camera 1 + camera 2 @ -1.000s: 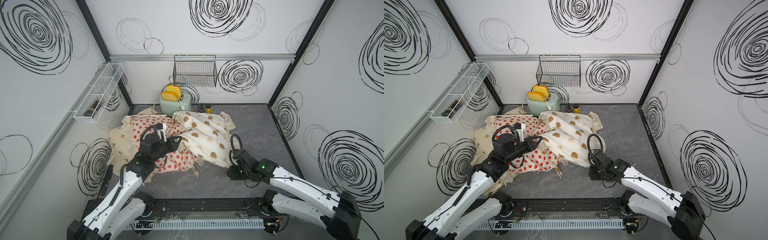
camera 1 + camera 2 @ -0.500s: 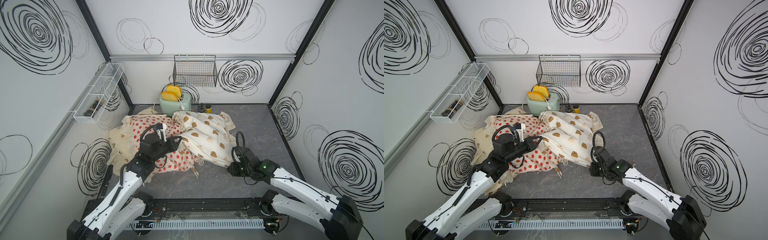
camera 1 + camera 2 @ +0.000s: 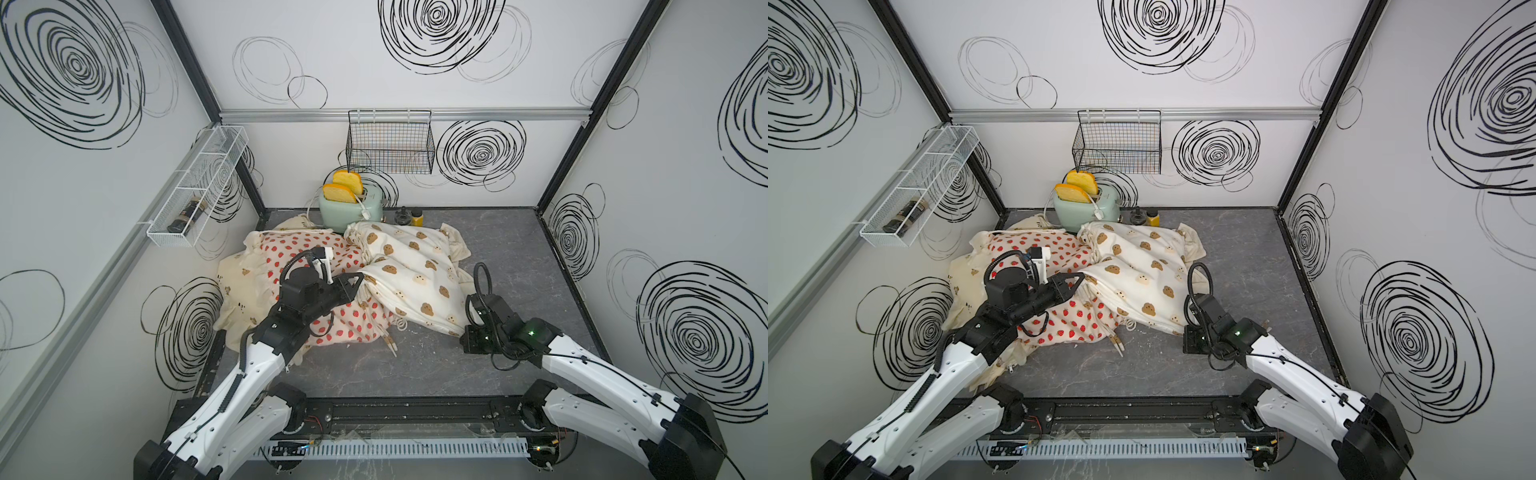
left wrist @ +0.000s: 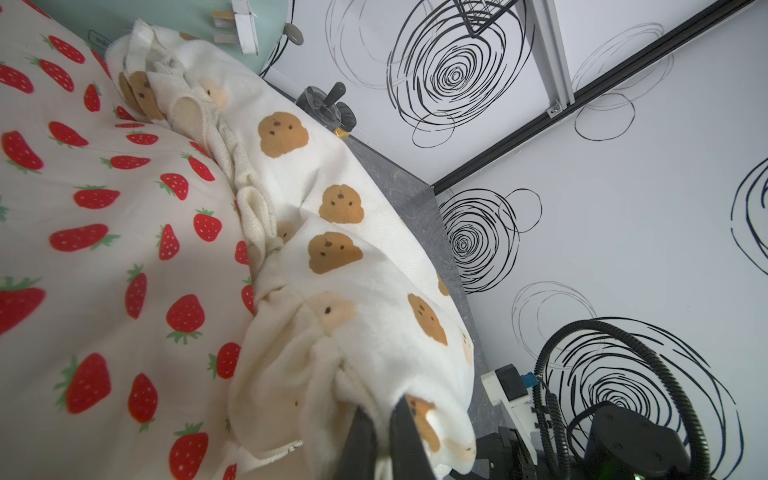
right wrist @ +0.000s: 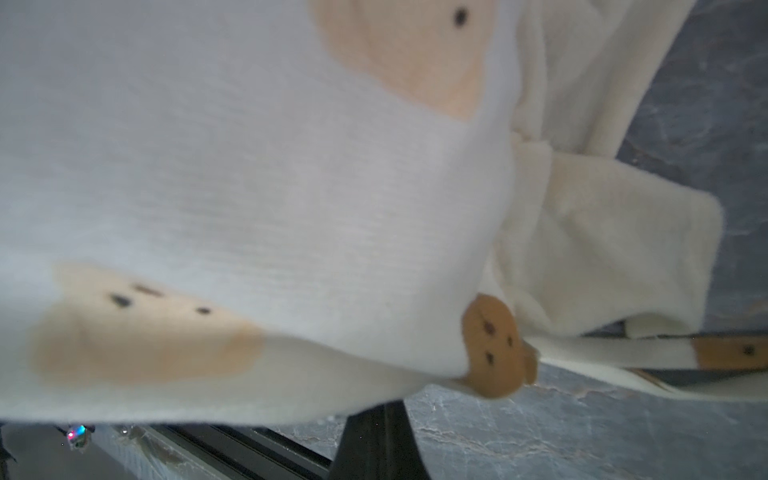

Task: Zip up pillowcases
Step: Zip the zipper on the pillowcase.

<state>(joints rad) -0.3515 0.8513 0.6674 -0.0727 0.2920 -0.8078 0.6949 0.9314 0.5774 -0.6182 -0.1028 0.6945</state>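
Floor (image 3: 519,257): grey and marbled, walled in by white panels with black scribbled rings.
Bear-face pillowcase (image 3: 415,266): off-white with brown bear faces, plump, at mid-floor toward the right; its ruffled edge overlaps the strawberry pillowcase.
Strawberry pillowcase (image 3: 299,253): white with red berries, to the left, lying on the cream pillowcase.
Cream pillowcase (image 3: 241,274): small bear print, undermost, by the left wall.
White rack (image 3: 199,187): fixed to the left wall, with a dark jar lying in it.
Wire basket (image 3: 390,145): black, hung on the back wall above the toaster.
Toaster (image 3: 345,212): mint green with two toast slices standing in it, just behind the pillowcases.
Left gripper (image 4: 382,409): over the strawberry pillowcase, fingers pinched on the ruffled edge of the bear-face pillowcase.
Right gripper (image 5: 378,415): low at the near right corner of the bear-face pillowcase, fingers pressed together; whether cloth is caught between them cannot be told.
Bottles (image 3: 409,216): two small ones, dark and yellow, beside the toaster.
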